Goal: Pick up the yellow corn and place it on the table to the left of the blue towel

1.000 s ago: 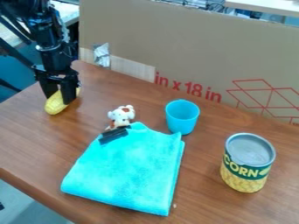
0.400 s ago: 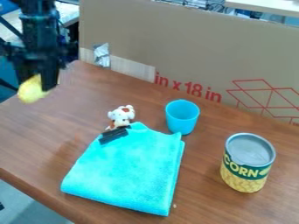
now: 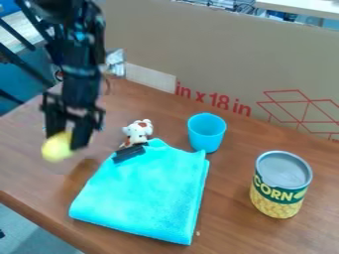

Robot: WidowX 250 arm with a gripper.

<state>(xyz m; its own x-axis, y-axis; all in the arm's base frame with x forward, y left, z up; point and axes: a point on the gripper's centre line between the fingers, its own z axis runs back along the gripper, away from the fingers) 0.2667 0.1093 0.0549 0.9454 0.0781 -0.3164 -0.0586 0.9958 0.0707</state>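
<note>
Grasp and lift both looking done: my gripper [image 3: 66, 139] is pinching the yellow corn cob [image 3: 57, 148], which is apparently hanging just above the wooden table [image 3: 27, 173], beyond the upper-left edge of the folded turquoise towel [image 3: 145, 191]. Setting-down and release are remaining, by my judgement. White-and-brown toy animal [image 3: 138, 131] is sitting by the towel's top edge; blue cup [image 3: 206, 133] and corn can [image 3: 281, 186] are standing farther right.

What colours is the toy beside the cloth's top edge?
The toy is white with reddish-brown patches, as the camera view shows.
</note>
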